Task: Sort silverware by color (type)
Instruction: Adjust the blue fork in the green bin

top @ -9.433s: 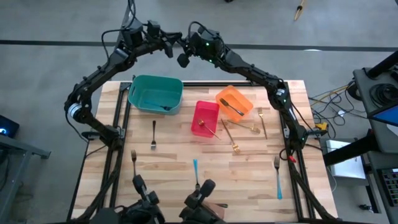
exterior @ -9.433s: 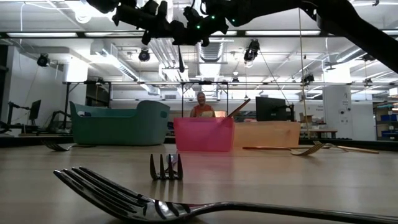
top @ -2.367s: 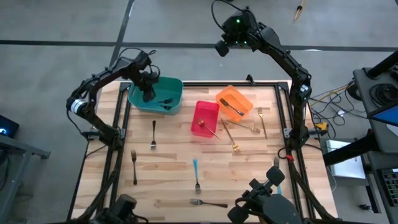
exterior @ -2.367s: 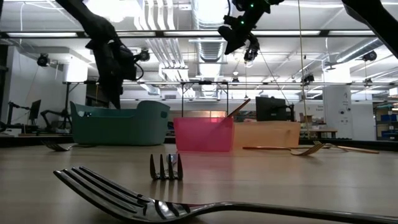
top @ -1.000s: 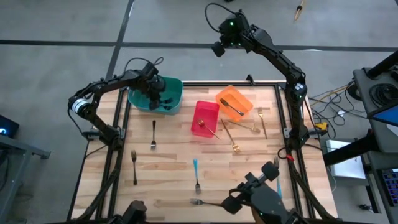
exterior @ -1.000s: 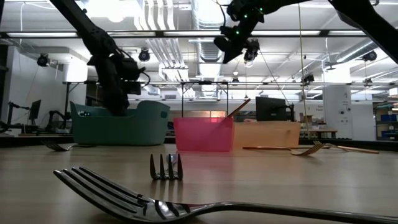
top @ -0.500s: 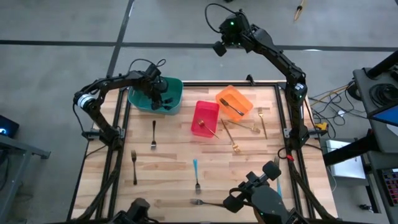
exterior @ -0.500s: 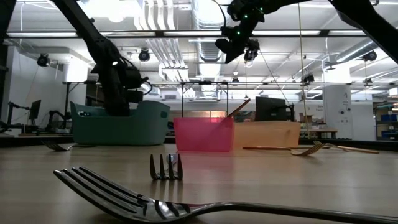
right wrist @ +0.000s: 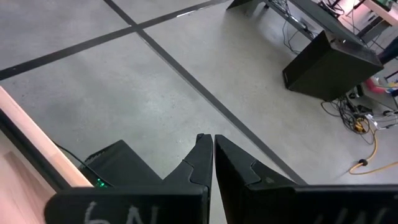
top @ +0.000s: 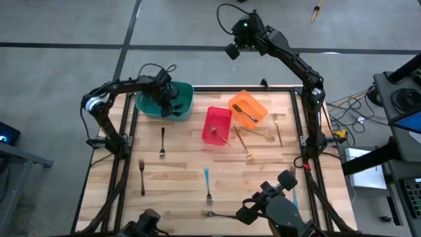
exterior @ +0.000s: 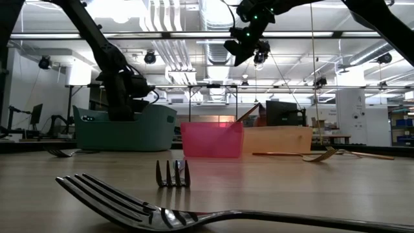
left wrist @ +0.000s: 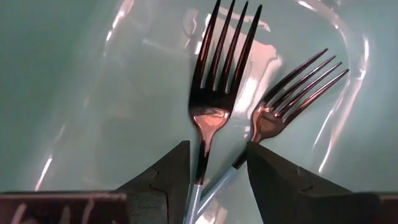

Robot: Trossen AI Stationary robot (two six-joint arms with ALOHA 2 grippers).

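Here, two light-blue-handled forks [left wrist: 211, 93] between left gripper [left wrist: 217, 165] fingers, teal bin [left wrist: 74, 81] floor.

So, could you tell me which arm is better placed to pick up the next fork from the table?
Left, probably: its tool is low in the teal bin beside the table's forks; the right tool hangs shut beyond the table's far edge.
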